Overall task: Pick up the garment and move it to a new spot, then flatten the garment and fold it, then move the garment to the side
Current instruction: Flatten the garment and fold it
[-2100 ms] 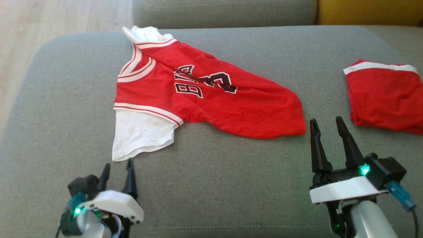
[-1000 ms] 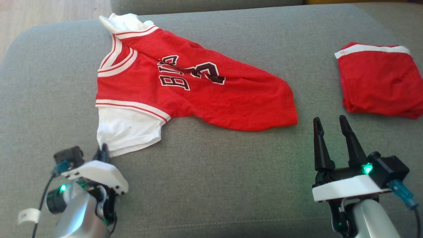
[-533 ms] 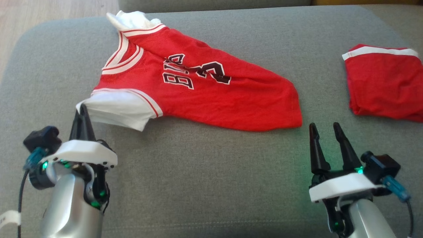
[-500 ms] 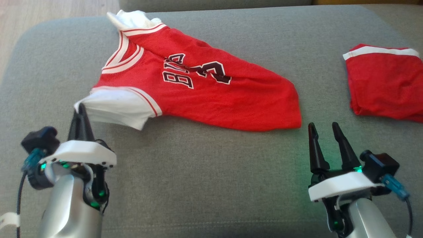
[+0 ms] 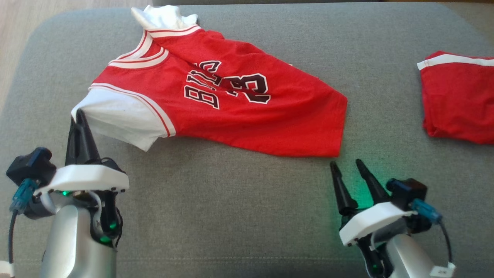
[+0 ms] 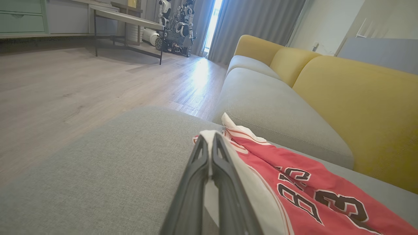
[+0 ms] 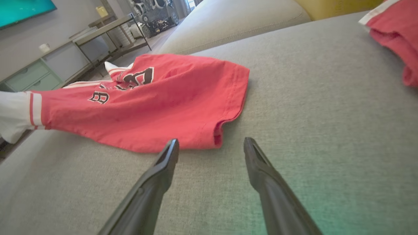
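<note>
A grey sofa cushion [image 5: 231, 216] is the work surface. A red basketball jersey [image 5: 239, 112] lies across its far left part, lettering up. At near left, the left gripper [image 5: 79, 114] is clamped on the edge of the jersey's white sleeve [image 5: 115, 123]. The right gripper [image 5: 345, 163], fingers apart and empty, sits just near of the jersey's right hem corner. A folded red garment [image 5: 459, 104] lies well apart at far right.

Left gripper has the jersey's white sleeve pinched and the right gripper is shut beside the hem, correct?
Not quite. The right gripper is open, fingers spread and empty, as the right wrist view shows. The rest holds: it sits beside the hem of the jersey, and the left gripper pinches the white sleeve.
</note>
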